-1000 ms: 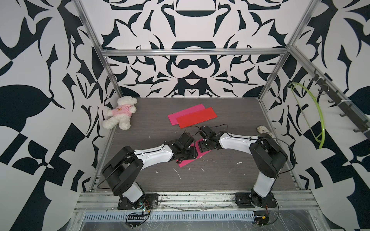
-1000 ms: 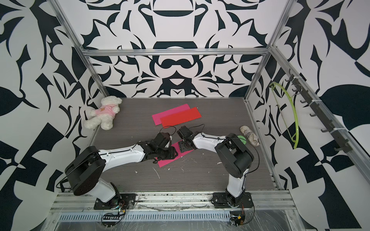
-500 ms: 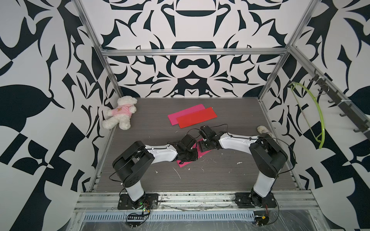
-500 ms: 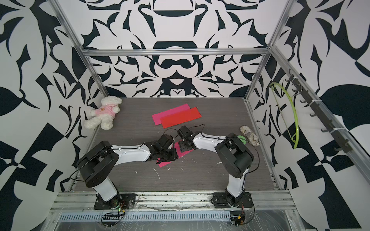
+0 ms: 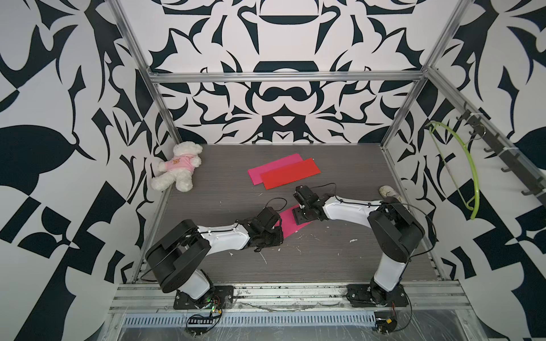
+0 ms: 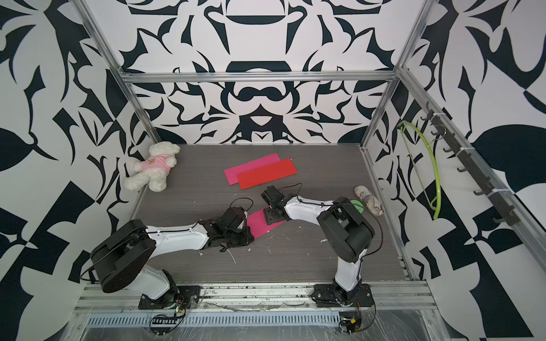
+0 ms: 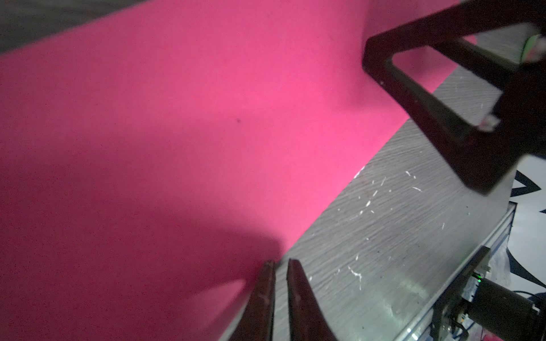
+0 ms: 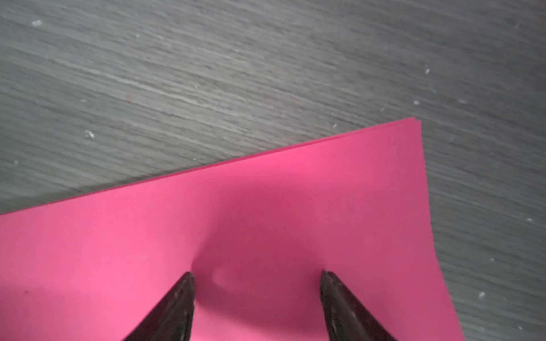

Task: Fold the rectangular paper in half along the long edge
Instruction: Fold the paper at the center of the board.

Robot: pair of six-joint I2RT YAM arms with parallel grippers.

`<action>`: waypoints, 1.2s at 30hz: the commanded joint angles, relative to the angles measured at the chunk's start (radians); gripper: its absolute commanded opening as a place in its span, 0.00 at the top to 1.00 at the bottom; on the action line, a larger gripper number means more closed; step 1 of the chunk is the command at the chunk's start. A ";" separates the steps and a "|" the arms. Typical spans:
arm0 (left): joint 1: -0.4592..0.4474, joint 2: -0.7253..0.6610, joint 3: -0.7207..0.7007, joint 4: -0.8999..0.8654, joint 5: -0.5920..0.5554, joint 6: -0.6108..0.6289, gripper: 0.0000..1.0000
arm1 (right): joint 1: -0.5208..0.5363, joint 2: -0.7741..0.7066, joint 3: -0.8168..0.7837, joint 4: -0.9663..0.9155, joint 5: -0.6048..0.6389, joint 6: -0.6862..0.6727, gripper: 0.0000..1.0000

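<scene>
Both arms lay stretched low toward each other; the left end effector point(image 7: 280, 261) had its jaws nearly together, while the right end effector point(image 8: 256, 272) was spread apart.

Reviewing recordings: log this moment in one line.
pink rectangular paper: doubled | left gripper: shut, at its edge | right gripper: open, on it

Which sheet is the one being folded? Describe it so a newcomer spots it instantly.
On the dark table, find where the two arms meet near the middle. The pink paper lies there, partly hidden by the left gripper and right gripper. The overlapping pink sheet and red sheet farther back lie untouched.
</scene>
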 commanded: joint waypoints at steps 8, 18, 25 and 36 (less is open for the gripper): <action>0.048 -0.083 -0.170 -0.205 -0.062 -0.048 0.85 | -0.018 0.030 -0.009 -0.040 0.017 -0.005 0.32; 0.135 -0.167 -0.279 -0.236 -0.009 -0.078 0.85 | -0.023 0.029 -0.003 -0.044 0.025 -0.010 0.32; 0.154 -0.295 -0.330 -0.278 -0.014 -0.098 0.85 | -0.027 0.032 0.010 -0.047 0.022 -0.010 0.32; 0.168 -0.395 -0.190 -0.409 -0.165 -0.056 0.68 | -0.029 0.021 0.085 -0.059 0.020 0.004 0.32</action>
